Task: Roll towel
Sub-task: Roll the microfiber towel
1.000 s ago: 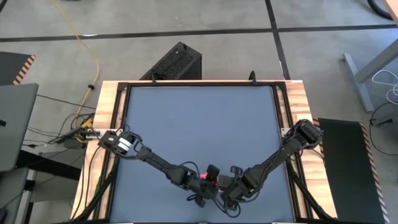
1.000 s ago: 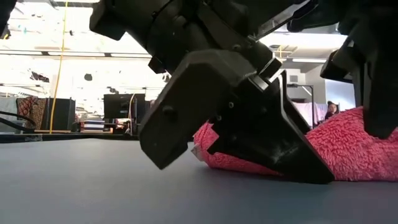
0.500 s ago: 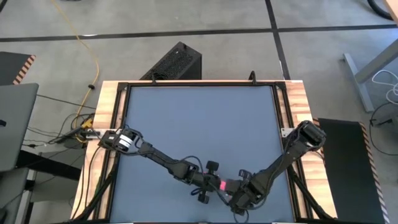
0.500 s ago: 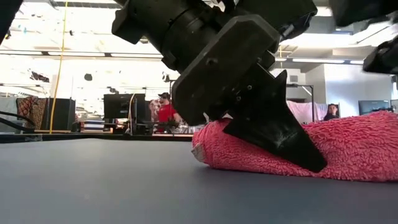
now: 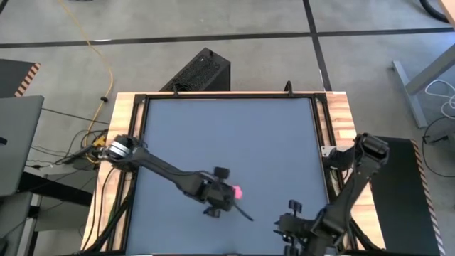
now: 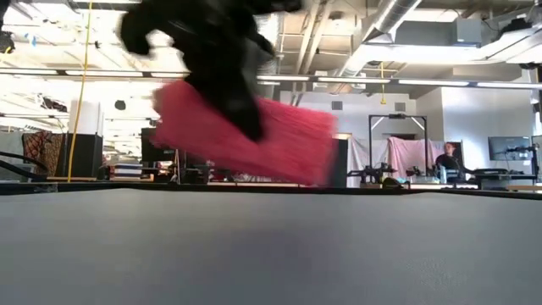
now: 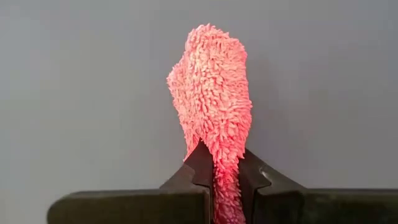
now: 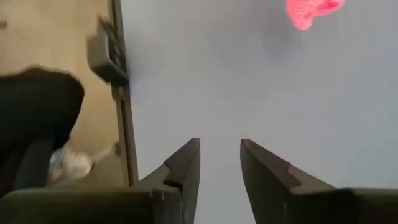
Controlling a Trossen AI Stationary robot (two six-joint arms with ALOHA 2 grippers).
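Observation:
The towel (image 7: 211,93), a small bright pink fluffy bundle, hangs clear of the dark grey tabletop (image 5: 227,135) near its front middle. It shows blurred in the low view (image 6: 254,131) and as a pink spot from above (image 5: 237,192). My left gripper (image 7: 225,171) is shut on it, slanting down from the table's left (image 5: 229,197). My right gripper (image 8: 220,152) stands open and empty by the near right corner (image 5: 283,226), well apart from the towel (image 8: 311,12). My left gripper pinches the towel between its two fingers (image 7: 202,165), by a thin part of the cloth rather than a thick bundle. The fingers slant down from the table's left. Most of the towel sticks out past the fingertips, and all of it hangs clear of the table.
A wooden frame (image 5: 124,142) rims the tabletop. A black box (image 5: 202,71) stands beyond the far edge and a laptop (image 5: 18,142) at the left. People (image 6: 446,161) and equipment show in the room behind. The table's far half lies bare.
My left gripper has taken hold of the towel and risen, tipping back, so the towel has left the table and now hangs clear above it. My right gripper has left the towel and drawn back toward the near right corner.

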